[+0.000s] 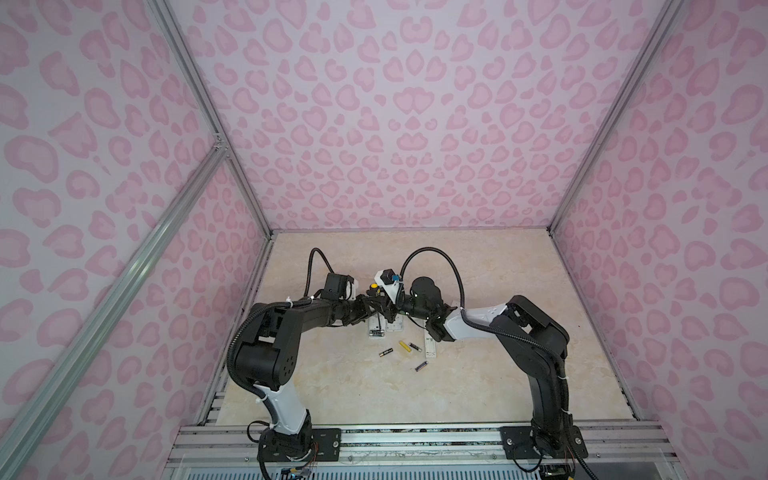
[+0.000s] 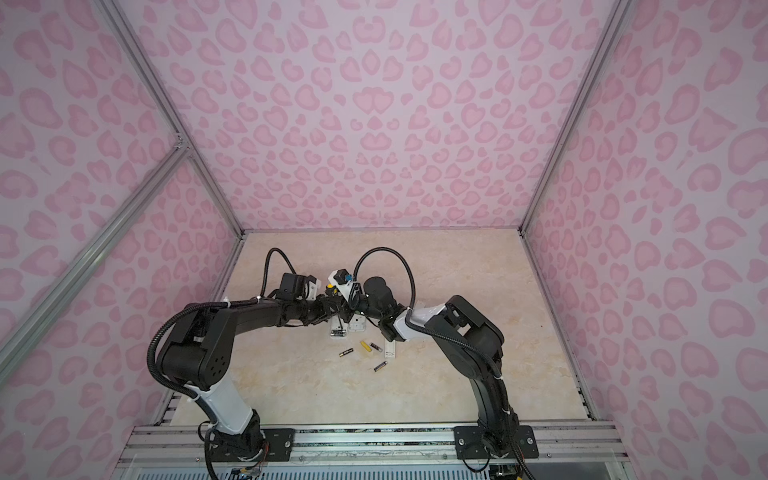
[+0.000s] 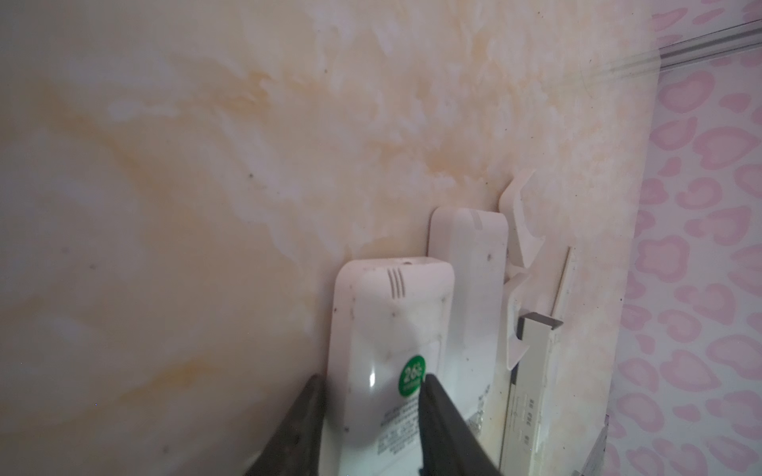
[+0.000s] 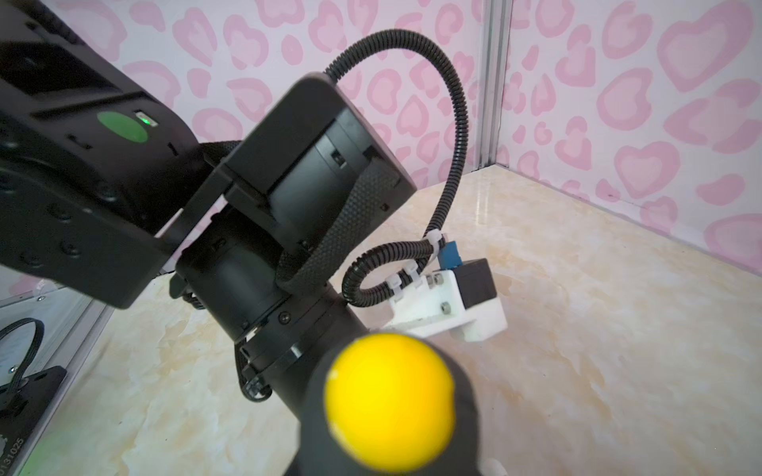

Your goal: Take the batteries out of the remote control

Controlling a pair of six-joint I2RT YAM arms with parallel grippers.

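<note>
My left gripper straddles the remote, half spread, whether clamped I cannot tell; my right gripper clamps the screwdriver; batteries lie at the remote's six o'clock.

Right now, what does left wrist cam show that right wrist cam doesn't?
Left wrist only: a white plastic remote with a round green sticker under the left tool, whose black fingers stand apart; a second white remote lies alongside. Right wrist only: a black screwdriver handle with a yellow end close to the lens, and the left arm's black wrist with its white camera mount. Both: the beige marbled tabletop and the pink heart-patterned wall.
</note>
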